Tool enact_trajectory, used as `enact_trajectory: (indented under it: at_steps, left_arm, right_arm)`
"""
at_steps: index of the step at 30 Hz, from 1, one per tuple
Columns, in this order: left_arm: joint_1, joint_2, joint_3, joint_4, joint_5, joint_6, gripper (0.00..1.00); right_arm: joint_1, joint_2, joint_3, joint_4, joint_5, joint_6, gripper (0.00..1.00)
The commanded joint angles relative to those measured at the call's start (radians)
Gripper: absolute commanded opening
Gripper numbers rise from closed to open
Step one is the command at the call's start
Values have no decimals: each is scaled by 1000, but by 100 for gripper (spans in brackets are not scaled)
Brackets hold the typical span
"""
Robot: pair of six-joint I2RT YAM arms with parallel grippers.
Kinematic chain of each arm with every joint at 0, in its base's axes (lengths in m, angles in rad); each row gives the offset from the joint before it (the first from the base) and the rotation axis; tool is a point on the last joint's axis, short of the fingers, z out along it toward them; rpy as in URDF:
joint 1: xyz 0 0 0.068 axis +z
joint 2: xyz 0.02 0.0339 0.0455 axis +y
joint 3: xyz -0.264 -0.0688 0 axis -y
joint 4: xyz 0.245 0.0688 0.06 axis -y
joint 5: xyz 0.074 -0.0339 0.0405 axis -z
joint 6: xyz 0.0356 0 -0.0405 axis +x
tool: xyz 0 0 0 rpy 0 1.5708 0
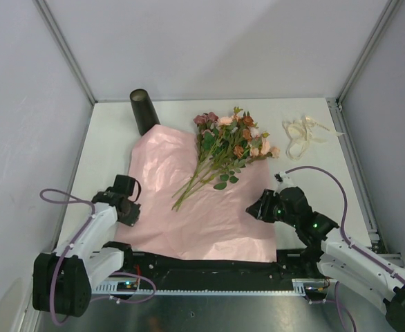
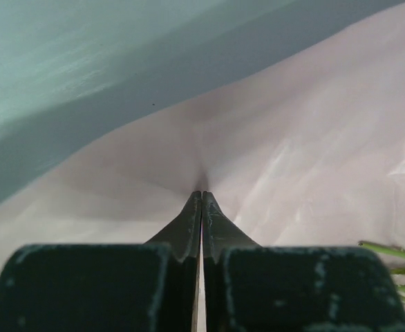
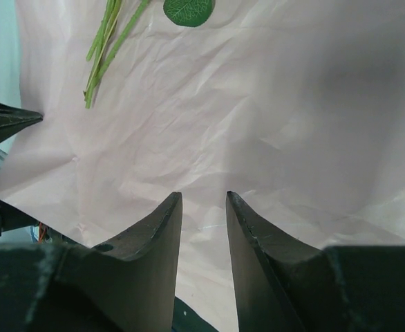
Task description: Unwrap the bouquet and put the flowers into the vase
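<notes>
Clenching left jaws on the flimsy paper [image 2: 292,159], right jaws hanging parted; I'm judging the light flowers [image 1: 231,138] best gripped low on their stems [image 1: 192,183]

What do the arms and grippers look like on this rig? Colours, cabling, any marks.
Left arm and right arm: white link shells, black joints and bases. A purple cable loops off each. Left gripper and right gripper are black, two fingers tapering to points, scuffed whitish. Green lights glow on the right arm.
</notes>
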Motion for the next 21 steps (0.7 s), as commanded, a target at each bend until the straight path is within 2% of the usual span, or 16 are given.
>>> enact_trajectory:
  at_steps: [1,5,7,10,14,16,18,21]
  left_arm:
    - [26,-57,-19,-1,-22,-67,0]
    - [41,-142,2,-3,-7,-61,2]
    - [41,-194,34,-2,-25,-36,8]
    - [42,-246,112,2,-78,55,26]
    - [42,-232,249,21,-110,275,58]
    - [42,-200,316,50,-74,396,66]
    - [42,-150,382,84,8,508,69]
    - [41,-39,470,134,247,665,70]
  right_arm:
    - [-5,-3,28,28,21,1,38]
    - [-6,-12,36,20,24,4,38]
    - [-6,-18,39,18,24,4,38]
    - [-5,-28,39,16,24,1,38]
    - [-5,-37,40,12,29,-17,39]
    - [-5,-40,41,10,33,-30,39]
    - [-4,-46,45,6,41,-45,40]
    - [-3,-55,58,-5,41,-74,42]
